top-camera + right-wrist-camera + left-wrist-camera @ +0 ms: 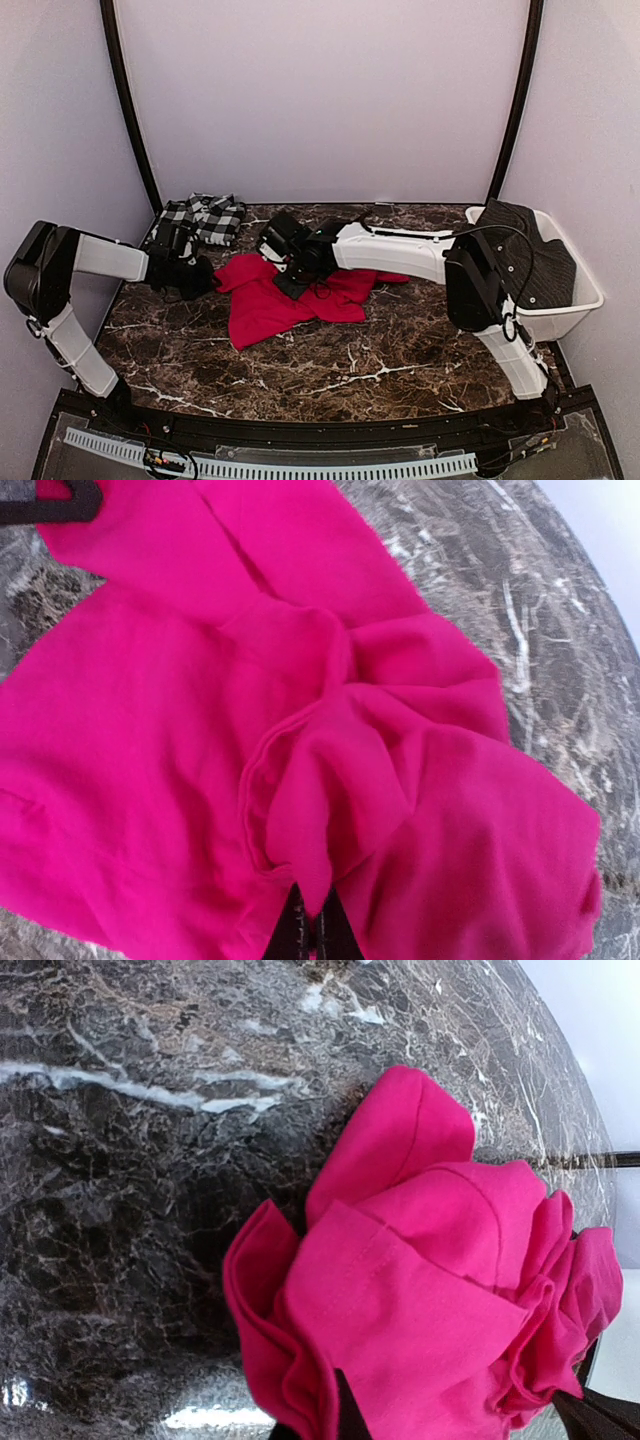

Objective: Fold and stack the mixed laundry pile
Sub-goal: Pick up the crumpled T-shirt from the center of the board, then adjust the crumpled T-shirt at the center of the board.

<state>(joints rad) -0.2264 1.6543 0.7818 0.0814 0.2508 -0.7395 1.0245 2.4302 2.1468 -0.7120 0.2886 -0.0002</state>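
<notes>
The plain red garment (285,305) lies crumpled on the dark marble table, left of centre. My left gripper (203,278) is at its left edge; in the left wrist view the gripper (340,1415) is shut on a bunched fold of the red garment (420,1290). My right gripper (292,280) is at the garment's upper middle; in the right wrist view it (312,925) is shut on a raised pleat of the red garment (330,780). The black-and-white checked garment (205,215) lies folded at the back left corner, apart from both grippers.
A white plastic bin (575,310) stands at the right edge with a dark grey cloth (525,250) in it. The right arm reaches across the table's middle. Bare marble table (380,365) shows in front of the red garment.
</notes>
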